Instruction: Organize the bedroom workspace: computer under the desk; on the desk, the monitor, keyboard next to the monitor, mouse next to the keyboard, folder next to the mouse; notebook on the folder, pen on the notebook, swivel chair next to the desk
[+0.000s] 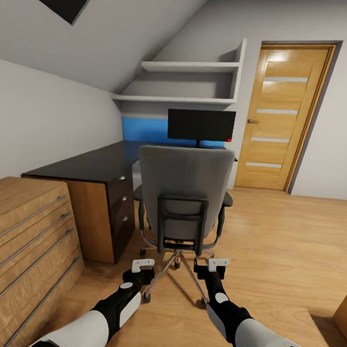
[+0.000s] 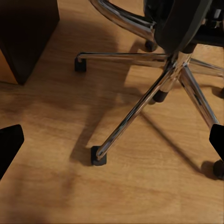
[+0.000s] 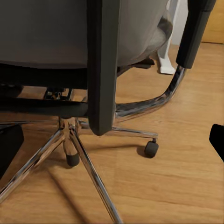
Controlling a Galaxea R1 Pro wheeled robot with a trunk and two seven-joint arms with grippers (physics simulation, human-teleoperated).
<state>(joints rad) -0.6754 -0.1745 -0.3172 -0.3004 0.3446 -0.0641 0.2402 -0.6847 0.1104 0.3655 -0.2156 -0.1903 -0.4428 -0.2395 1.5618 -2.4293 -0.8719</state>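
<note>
Head view: the chair sits mid-frame, its back to the robot, before the tabletop; the monitor already stands there. Both grippers, left and right, hang low with fingers spread, empty. Folder, keyboard and mouse are unseen, so most work looks left.

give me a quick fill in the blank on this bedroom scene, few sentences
1. The swivel chair turns its ____ toward the robot.
2. The monitor stands on the ____.
3. The door past the desk is ____.
4. The left gripper and right gripper hold ____.

Missing words: back; desk; closed; nothing
</note>
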